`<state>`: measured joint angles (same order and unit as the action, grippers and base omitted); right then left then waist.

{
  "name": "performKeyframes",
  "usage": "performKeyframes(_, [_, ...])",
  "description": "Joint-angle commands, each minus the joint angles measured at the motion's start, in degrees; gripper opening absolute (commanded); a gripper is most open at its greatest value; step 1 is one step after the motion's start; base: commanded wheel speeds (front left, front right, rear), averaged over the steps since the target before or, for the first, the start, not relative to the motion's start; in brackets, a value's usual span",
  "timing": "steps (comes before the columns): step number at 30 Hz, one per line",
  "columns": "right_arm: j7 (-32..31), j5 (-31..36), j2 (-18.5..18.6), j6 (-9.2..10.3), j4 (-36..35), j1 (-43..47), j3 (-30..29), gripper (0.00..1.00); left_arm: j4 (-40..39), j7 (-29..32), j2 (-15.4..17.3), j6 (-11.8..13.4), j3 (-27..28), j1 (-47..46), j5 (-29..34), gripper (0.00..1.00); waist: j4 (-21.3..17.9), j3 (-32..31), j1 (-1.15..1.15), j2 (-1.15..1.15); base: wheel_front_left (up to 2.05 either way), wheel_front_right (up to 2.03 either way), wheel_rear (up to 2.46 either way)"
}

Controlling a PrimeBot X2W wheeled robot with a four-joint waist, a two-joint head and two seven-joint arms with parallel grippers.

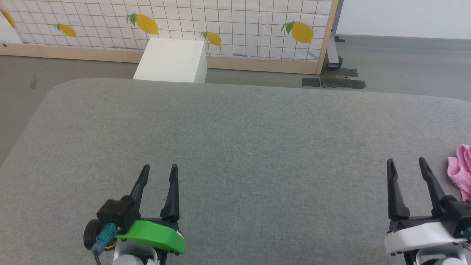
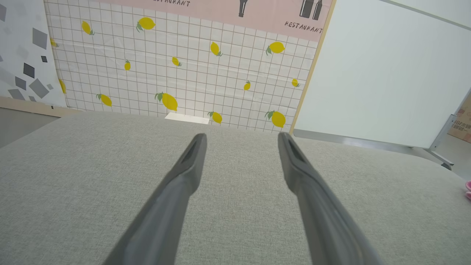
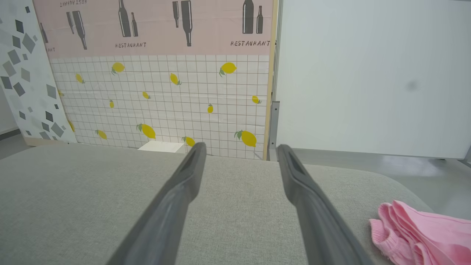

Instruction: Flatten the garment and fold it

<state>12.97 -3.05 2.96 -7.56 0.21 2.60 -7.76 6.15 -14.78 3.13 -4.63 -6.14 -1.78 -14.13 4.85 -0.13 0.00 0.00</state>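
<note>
staged lab set, printed backdrop panels [image 3: 162, 110]

one pink garment [image 1: 460, 171], two grippers, left gripper [image 1: 160, 166] and right gripper [image 1: 406, 160], one grey surface [image 1: 235, 140], one white box [image 1: 173, 60]

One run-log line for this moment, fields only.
stage: folding done | garment: folded on grey surface, robot's right | left gripper: open, empty | right gripper: open, empty, beside garment, not touching

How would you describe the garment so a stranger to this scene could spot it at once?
Start at the wide grey table that spans the head view. Go to its right side, just right of the right gripper. There lies the garment: a folded pink bundle, unlike the flat grey cloth around it.
</note>
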Motion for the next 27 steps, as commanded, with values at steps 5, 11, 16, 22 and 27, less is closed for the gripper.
performKeyframes(5, [0.4,-1.3,-0.1,0.08,-0.8,2.4,1.0,1.00,0.1,-0.2,-0.2,0.4,0.2,0.8,-0.8,1.00,-0.1,0.1,0.00,0.00,0.00,0.00,0.00])
performKeyframes(11, [0.6,-2.6,-0.1,0.08,-1.1,3.3,1.0,1.00,0.3,-0.2,-0.2,0.7,0.3,0.9,-1.0,1.00,-0.6,-0.1,0.00,0.00,0.00,0.00,0.00])
performKeyframes(16, [0.8,-3.2,-0.1,0.08,-1.1,3.5,1.0,1.00,0.5,-0.2,-0.2,0.7,0.4,0.7,-1.0,1.00,-0.8,-0.1,0.00,0.00,0.00,0.00,0.00])
performKeyframes(22, [1.0,-3.7,-0.1,0.08,-1.2,3.1,1.1,1.00,0.7,-0.2,-0.2,0.6,0.2,0.4,-1.2,1.00,-1.0,0.7,0.00,0.00,0.00,0.00,0.00])
performKeyframes(27, [1.2,-4.0,-0.1,0.08,-1.2,2.9,1.3,1.00,1.0,-0.2,-0.2,0.6,0.2,0.1,-1.2,1.00,-1.3,0.9,0.00,0.00,0.00,0.00,0.00])
